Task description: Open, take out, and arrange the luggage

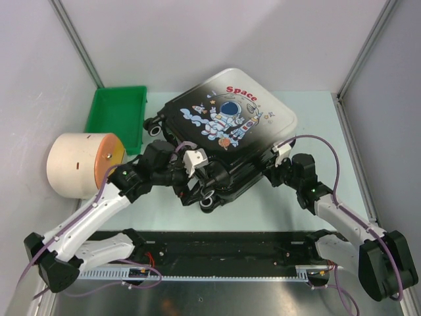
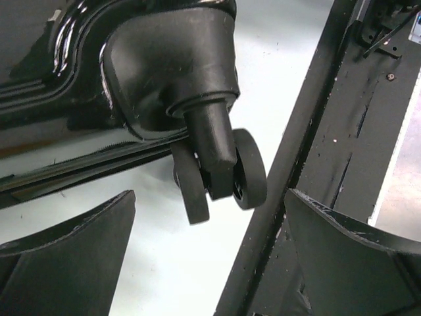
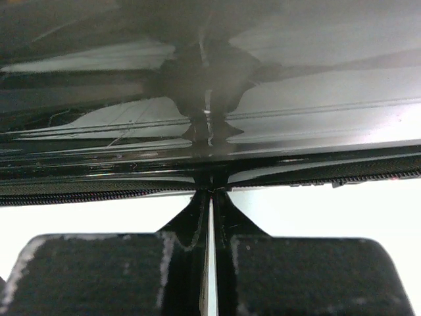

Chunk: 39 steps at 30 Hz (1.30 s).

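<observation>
The luggage [image 1: 230,122] lies flat and closed on the table, with the astronaut and red "Space" print facing up. My left gripper [image 1: 200,181] is open at the case's near left corner. In the left wrist view, its wide-apart fingers [image 2: 72,250] flank a black twin wheel [image 2: 223,174] under the glossy shell [image 2: 131,59] without touching it. My right gripper [image 1: 276,163] is at the case's near right side. In the right wrist view, the right gripper [image 3: 210,192] is shut with its tips pressed against the zipper line [image 3: 99,195]. Nothing shows between the tips.
A green tray [image 1: 118,115] stands at the back left, just beside the case's far wheels. A cream cylinder [image 1: 82,163] lies on its side left of my left arm. A black rail [image 1: 230,247] runs along the table's near edge. Grey walls close in on three sides.
</observation>
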Tool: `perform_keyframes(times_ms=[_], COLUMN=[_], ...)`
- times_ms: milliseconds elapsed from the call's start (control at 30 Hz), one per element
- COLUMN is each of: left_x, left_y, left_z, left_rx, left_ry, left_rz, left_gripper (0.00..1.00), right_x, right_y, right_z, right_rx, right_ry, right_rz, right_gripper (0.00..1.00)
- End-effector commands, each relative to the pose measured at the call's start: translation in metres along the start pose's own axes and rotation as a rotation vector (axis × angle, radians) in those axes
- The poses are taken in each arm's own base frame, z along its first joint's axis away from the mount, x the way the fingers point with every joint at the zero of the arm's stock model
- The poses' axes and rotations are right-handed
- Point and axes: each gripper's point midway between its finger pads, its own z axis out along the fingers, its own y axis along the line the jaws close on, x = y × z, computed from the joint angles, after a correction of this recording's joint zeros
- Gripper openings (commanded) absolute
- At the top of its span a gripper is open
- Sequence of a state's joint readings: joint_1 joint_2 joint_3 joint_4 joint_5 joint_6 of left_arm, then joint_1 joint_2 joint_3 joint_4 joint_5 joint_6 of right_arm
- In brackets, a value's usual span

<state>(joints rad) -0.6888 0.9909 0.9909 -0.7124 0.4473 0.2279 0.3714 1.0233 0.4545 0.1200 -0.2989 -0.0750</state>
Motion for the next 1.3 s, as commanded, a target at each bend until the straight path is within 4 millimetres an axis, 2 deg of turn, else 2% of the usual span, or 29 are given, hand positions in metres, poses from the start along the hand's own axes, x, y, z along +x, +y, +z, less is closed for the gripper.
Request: perform_keyframes(times_ms=[0, 67, 200, 300, 433, 467, 533, 567, 633, 667, 733, 800, 867, 900, 933, 967, 1000, 1033, 1067, 1100, 1133, 1200, 1267], left_x=[-0.020, -0.016, -0.013, -0.008, -0.004, 0.000, 0.004, 0.011, 0.017, 0.022, 0.029, 0.035, 0.038, 0.041, 0.042, 0.044, 0.047, 0.046, 0.050, 0.052, 0.054, 0.057, 0.056], left_y=[-0.002, -0.007, -0.007, 0.004, 0.016, 0.016, 0.020, 0.022, 0.025, 0.032, 0.034, 0.041, 0.050, 0.054, 0.058, 0.069, 0.074, 0.078, 0.090, 0.097, 0.108, 0.115, 0.120], left_z=[0.009, 0.018, 0.030, 0.038, 0.039, 0.039, 0.036, 0.035, 0.029, 0.026, 0.019, 0.011, 0.003, -0.001, -0.004, -0.010, -0.013, -0.016, -0.022, -0.026, -0.032, -0.034, -0.035], left_rx=[-0.021, -0.010, -0.010, -0.062, -0.125, -0.128, -0.145, -0.153, -0.161, -0.177, -0.170, -0.174, -0.209, -0.218, -0.226, -0.255, -0.257, -0.253, -0.279, -0.287, -0.313, -0.299, -0.294], left_ry=[-0.028, -0.003, 0.014, 0.040, 0.057, 0.064, 0.072, 0.086, 0.095, 0.104, 0.122, 0.135, 0.137, 0.150, 0.154, 0.156, 0.168, 0.163, 0.175, 0.182, 0.185, 0.200, 0.203], left_rz=[0.035, 0.056, 0.073, 0.057, 0.056, 0.055, 0.065, 0.064, 0.069, 0.056, 0.054, 0.072, 0.095, 0.117, 0.120, 0.104, 0.120, 0.122, 0.110, 0.141, 0.127, 0.167, 0.200], left_gripper=[1.00, 0.99, 0.92, 0.78, 0.60, 0.50, 0.40, 0.27, 0.12, 0.00, 0.00, 0.00, 0.00, 0.00, 0.00, 0.00, 0.00, 0.00, 0.00, 0.00, 0.00, 0.00, 0.00], right_x=[-0.024, -0.028, -0.017, -0.018, -0.036, -0.038, -0.045, -0.046, -0.043, -0.041, -0.039, -0.044, -0.051, -0.052, -0.055, -0.058, -0.058, -0.060, -0.069, -0.068, -0.072, -0.087, -0.100], right_y=[0.012, 0.011, 0.010, 0.000, -0.023, -0.031, -0.040, -0.049, -0.059, -0.070, -0.086, -0.116, -0.131, -0.155, -0.163, -0.171, -0.187, -0.192, -0.202, -0.223, -0.227, -0.245, -0.244], right_z=[-0.007, -0.012, -0.017, -0.019, -0.023, -0.024, -0.027, -0.029, -0.032, -0.033, -0.037, -0.042, -0.039, -0.050, -0.051, -0.046, -0.052, -0.050, -0.051, -0.051, -0.049, -0.044, -0.039], right_rx=[-0.022, -0.009, 0.010, 0.067, 0.178, 0.211, 0.243, 0.268, 0.285, 0.304, 0.317, 0.348, 0.317, 0.365, 0.359, 0.332, 0.361, 0.337, 0.351, 0.365, 0.342, 0.334, 0.267], right_ry=[-0.077, -0.083, -0.036, -0.032, -0.060, -0.059, -0.068, -0.064, -0.032, -0.020, -0.006, -0.030, -0.075, -0.089, -0.099, -0.120, -0.124, -0.143, -0.172, -0.168, -0.191, -0.236, -0.288], right_rz=[0.005, 0.018, 0.044, 0.028, -0.028, -0.059, -0.086, -0.094, -0.142, -0.151, -0.223, -0.255, -0.307, -0.305, -0.360, -0.391, -0.407, -0.438, -0.464, -0.448, -0.434, -0.436, -0.443], right_gripper=[0.00, 0.00, 0.00, 0.00, 0.00, 0.00, 0.00, 0.00, 0.00, 0.00, 0.00, 0.00, 0.00, 0.00, 0.00, 0.00, 0.00, 0.00, 0.00, 0.00, 0.00, 0.00, 0.00])
